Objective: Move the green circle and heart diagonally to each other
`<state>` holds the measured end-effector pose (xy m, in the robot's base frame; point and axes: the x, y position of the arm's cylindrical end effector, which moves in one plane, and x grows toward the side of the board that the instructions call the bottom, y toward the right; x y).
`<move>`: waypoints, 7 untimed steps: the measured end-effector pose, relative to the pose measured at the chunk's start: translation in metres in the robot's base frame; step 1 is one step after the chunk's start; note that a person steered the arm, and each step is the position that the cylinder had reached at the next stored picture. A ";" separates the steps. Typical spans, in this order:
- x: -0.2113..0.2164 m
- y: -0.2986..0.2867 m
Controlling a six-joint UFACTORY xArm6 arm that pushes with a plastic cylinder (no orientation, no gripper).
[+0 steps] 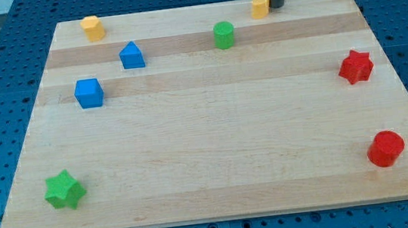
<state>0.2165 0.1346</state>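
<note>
The green circle point(224, 34) stands near the top middle of the wooden board point(215, 151). A yellow block point(259, 5) sits at the board's top edge, up and to the right of the green circle; its shape is hard to make out. A second yellow block point(91, 27) sits at the top left. My tip point(278, 5) is at the top edge, right beside the first yellow block on its right side, touching or nearly touching it. The rod rises out of the view's top.
A blue triangle-like block point(131, 55) and a blue cube point(88, 93) lie at the upper left. A green star point(65, 190) is at the bottom left. A red star point(355, 66) and a red circle point(385, 148) are on the right side.
</note>
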 end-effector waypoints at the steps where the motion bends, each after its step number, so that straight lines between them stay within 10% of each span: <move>1: 0.000 -0.028; 7: 0.000 -0.106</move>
